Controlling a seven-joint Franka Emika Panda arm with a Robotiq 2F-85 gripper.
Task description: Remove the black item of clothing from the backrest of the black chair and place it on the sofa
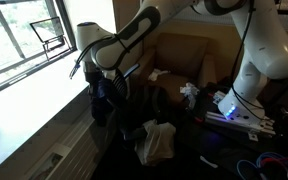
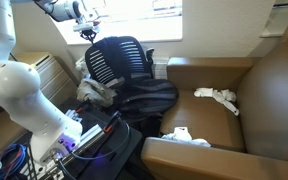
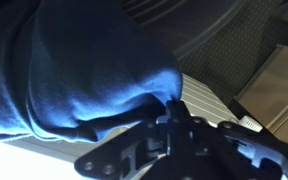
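Note:
My gripper [image 3: 172,108] is shut on a fold of the black item of clothing [image 3: 74,70], which fills the left of the wrist view. In an exterior view the gripper [image 1: 84,68] is by the window and the dark cloth [image 1: 104,98] hangs below it. In an exterior view the gripper [image 2: 87,32] is just above the top of the black chair's mesh backrest [image 2: 119,58]. Black cloth [image 2: 149,95] lies draped over the chair's backrest. The brown sofa [image 2: 224,125] stands beside the chair and also shows in an exterior view [image 1: 179,55].
White cloths lie on the sofa seat [image 2: 216,96] and its arm [image 2: 184,135]. A window and sill [image 1: 29,85] run beside the chair, with a ribbed radiator [image 3: 199,100] below. Cables and a lit device [image 1: 229,112] lie near my base.

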